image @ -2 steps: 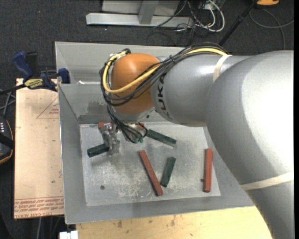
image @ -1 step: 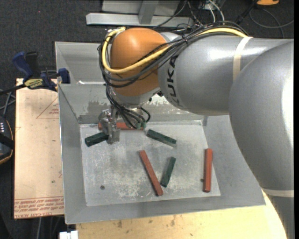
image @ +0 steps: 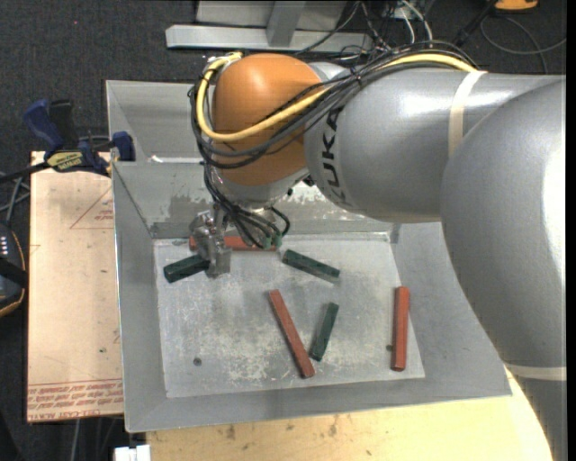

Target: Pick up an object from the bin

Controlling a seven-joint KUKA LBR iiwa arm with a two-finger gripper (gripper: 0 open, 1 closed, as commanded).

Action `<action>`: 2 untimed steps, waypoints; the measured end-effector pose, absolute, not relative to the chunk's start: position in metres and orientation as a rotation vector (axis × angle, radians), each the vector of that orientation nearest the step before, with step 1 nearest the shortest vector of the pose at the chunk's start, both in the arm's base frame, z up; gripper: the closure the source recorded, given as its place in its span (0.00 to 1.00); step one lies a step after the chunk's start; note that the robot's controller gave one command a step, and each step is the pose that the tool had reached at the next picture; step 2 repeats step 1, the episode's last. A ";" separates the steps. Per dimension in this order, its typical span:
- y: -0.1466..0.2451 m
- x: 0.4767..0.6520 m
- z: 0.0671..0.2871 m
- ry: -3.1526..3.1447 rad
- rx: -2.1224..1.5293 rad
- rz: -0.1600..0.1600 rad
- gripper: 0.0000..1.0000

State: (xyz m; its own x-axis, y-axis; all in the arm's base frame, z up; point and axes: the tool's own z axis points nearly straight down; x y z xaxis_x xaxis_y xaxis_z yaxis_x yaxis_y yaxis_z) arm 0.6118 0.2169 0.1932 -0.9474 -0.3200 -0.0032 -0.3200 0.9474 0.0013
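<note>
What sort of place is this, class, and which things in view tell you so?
Probably a robotics lab: a KUKA arm reaches into a grey metal bin of coloured sticks, with loose cables behind it.

Arm [image: 423, 153]: thick rounded links, matte silver-grey shell. Black "KUKA" lettering [image: 326, 153] on link near wrist. Pale band [image: 461, 108] rings shell at joint seam. Wrist capped by glossy orange cover [image: 261, 103], dome-shaped. Cables [image: 270, 133], yellow and black, bundled, run along arm, loop round dome, drop below it. End effector [image: 216, 250]: small, blocky, grey metal, dark wires alongside.
</note>
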 end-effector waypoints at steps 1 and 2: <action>0.211 0.608 0.284 3.096 -0.513 0.002 1.00; 0.211 0.608 0.284 3.096 -0.513 0.002 1.00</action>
